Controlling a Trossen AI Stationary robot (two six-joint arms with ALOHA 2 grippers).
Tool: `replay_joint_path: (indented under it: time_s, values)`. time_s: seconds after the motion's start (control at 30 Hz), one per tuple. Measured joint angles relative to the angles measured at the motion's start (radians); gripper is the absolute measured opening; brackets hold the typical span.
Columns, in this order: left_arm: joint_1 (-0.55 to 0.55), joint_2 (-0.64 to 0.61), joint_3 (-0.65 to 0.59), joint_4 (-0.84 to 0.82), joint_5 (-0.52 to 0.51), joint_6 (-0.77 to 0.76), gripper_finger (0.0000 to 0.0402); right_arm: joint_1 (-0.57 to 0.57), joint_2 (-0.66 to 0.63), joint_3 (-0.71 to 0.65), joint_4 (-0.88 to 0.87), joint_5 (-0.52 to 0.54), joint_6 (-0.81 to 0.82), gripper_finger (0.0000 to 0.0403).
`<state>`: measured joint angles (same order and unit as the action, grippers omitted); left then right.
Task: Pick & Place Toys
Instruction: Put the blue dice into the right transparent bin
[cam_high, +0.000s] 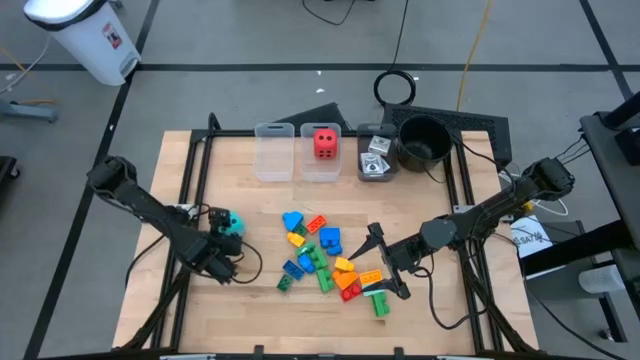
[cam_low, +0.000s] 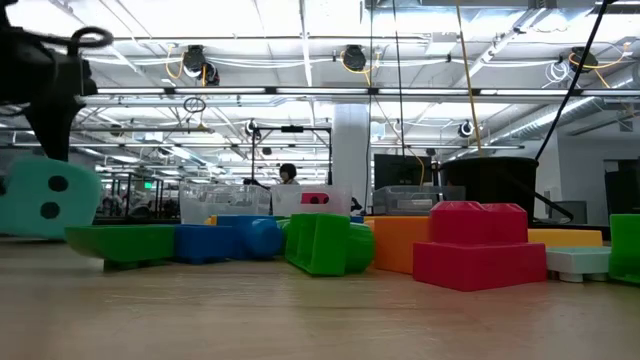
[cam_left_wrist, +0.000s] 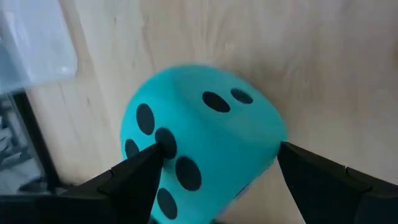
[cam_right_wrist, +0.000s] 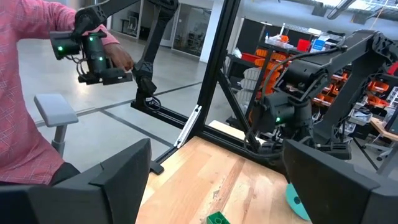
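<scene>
step: we judge the left arm is mid-pick on the teal die (cam_left_wrist: 199, 149), not lifted as far as we can tell; the toys are mostly unsorted
left gripper (cam_high: 228, 238): low over the bench (cam_high: 240, 320) on its left side, fingers (cam_left_wrist: 134, 177) wide and straddling the teal die; one touches the die's dotted face, the other sits just beside its far edge; we cannot say it is clamped
right gripper (cam_high: 385, 262): high above the right edge of the brick pile, fingers (cam_right_wrist: 93, 186) spread apart, nothing between them; its wrist view looks across the bench to the left arm and a person in a pink sleeve (cam_right_wrist: 25, 93) beyond
teal die location: on the bench, left of the brick pile (cam_high: 325, 258), well apart from the bins
red die (cam_high: 325, 143): already in a clear bin (cam_high: 320, 170) at the back edge; the neighbouring clear bin (cam_high: 273, 155) looks empty
cards (cam_high: 377, 155): in the darker bin beside the black pot (cam_high: 423, 140)
bricks: blue, green, orange, yellow, red scattered mid-bench, none in a bin; low view shows a red brick (cam_low: 478, 243) and a green brick (cam_low: 325, 242) nearest
next move: we think the left fingers need to close squarely on the die, lift clear, carry to a back bin; foam may squash or twist, so a centred grip matters
risk: the right gripper sits well above the loose bricks, unlikely to nudge them
</scene>
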<state>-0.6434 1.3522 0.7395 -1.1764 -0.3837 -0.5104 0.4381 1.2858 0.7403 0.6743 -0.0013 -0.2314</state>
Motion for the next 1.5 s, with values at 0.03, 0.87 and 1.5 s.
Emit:
replay_joint_path:
  time_s: [0.03, 0.87, 1.5]
  values:
    - [0.0, 0.012, -0.007, -0.004, 0.002, -0.001, 0.0319, 0.0, 0.0, 0.0, -0.003, 0.0, 0.0, 0.0334]
    - [0.021, 0.118, -0.007, -0.002, -0.022, -0.203, 0.0194, 0.0, 0.0, 0.0, -0.006, -0.002, 0.002, 0.0334]
    - [0.062, 0.048, 0.262, -0.071, -0.165, -0.245, 0.016, 0.0, 0.0, 0.0, -0.02, 0.119, -0.083, 0.0334]
